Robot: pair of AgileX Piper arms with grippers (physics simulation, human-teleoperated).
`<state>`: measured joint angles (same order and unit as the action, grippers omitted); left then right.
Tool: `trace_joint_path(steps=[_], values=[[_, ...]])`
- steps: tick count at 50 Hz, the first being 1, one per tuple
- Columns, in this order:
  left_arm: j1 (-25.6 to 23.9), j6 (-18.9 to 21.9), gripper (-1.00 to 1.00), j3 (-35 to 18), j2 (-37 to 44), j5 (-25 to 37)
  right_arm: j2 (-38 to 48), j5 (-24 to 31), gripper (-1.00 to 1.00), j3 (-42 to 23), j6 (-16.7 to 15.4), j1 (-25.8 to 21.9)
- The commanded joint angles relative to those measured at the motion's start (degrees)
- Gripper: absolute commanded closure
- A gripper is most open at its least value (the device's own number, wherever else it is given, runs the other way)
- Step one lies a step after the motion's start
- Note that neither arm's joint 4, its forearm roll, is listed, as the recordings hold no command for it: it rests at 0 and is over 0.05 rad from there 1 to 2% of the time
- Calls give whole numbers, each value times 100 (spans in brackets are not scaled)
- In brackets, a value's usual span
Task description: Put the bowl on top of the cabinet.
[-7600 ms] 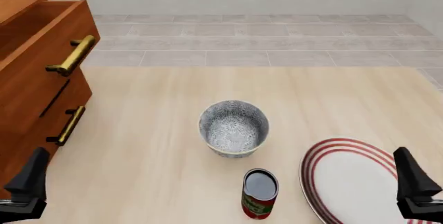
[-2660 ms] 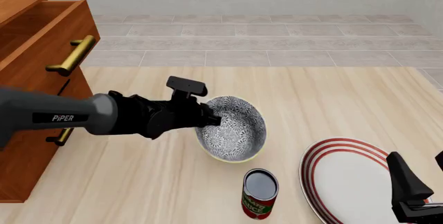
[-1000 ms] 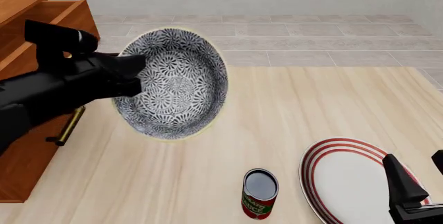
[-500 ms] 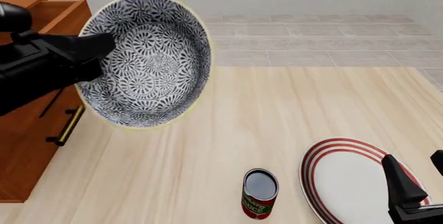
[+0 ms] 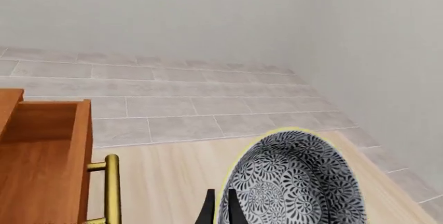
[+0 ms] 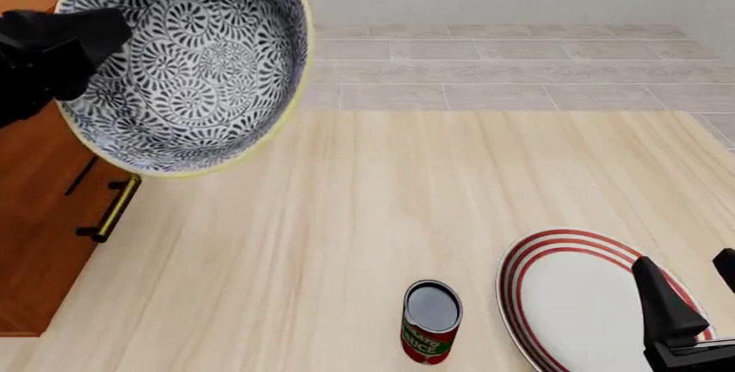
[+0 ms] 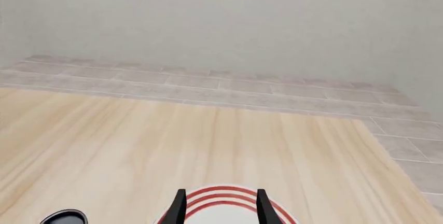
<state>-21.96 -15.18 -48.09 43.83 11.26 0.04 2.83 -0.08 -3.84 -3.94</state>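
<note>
- Grey-and-white floral, deep and round with a pale rim, the bowl [image 6: 184,58] fills the upper left of the front view, raised off the table and tipped so its patterned inside faces the camera.
- The black left gripper [image 6: 69,40] pinches the bowl's left rim, one finger lying over the inside wall; in the left wrist view the bowl [image 5: 294,182] sits at the fingertips.
- The reddish-brown wooden cabinet [image 6: 40,217] with brass bar handles stands at the left edge, partly behind the bowl.
- The pale wooden table [image 6: 402,208] carries a red-labelled can [image 6: 432,320] at lower centre and a white plate with red rings [image 6: 574,299] at lower right.
- The right gripper [image 7: 221,206] hangs above the plate, fingers parted and holding nothing.
</note>
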Motion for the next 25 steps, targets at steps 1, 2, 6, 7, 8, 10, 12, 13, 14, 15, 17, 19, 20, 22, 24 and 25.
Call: trace_joint_path(steps=[1, 2, 6, 7, 8, 10, 12, 13, 14, 15, 17, 19, 20, 22, 24, 25], values=[[288, -170, 100, -220, -112, 108, 2, -11, -100, -5, -18, -27], [397, -208, 100, -250, -103, 96, 3, -8, -100, -5, -10, -37], [694, -294, 100, -308, -135, 83, 3, -11, -100, -4, -11, -41], [684, -321, 100, -321, -154, 106, 4, -9, -100, -3, -8, -45], [736, -313, 100, -341, -164, 111, 3, -11, -100, -3, -11, -46], [793, -465, 100, -332, -167, 84, 3, -11, -100, -3, -11, -51], [900, -515, 100, -338, -159, 64, 3, -9, -100, -2, -7, -46], [949, -560, 100, -331, -161, 59, 2, -9, -100, -1, -13, -46], [1007, -711, 100, -310, -150, 23, 3, -5, -100, 0, -17, -44], [992, -765, 100, -308, -136, 63, 2, -4, -100, 0, -18, -48], [1177, -777, 100, -327, -86, 43, 2, -3, -100, 0, -18, -45], [1181, -847, 100, -303, -101, 12, 1, -3, -100, 1, -15, -48], [1204, -849, 100, -299, -119, 6, 1, -3, -100, 2, -16, -52], [1317, -880, 100, -285, -125, -26, 1, 6, -100, 3, -17, -50], [1254, -871, 100, -272, -213, -36, 1, 4, -100, 3, -20, -49], [1316, -906, 100, -261, -218, -79, 1, 9, -100, 3, -18, -46]])
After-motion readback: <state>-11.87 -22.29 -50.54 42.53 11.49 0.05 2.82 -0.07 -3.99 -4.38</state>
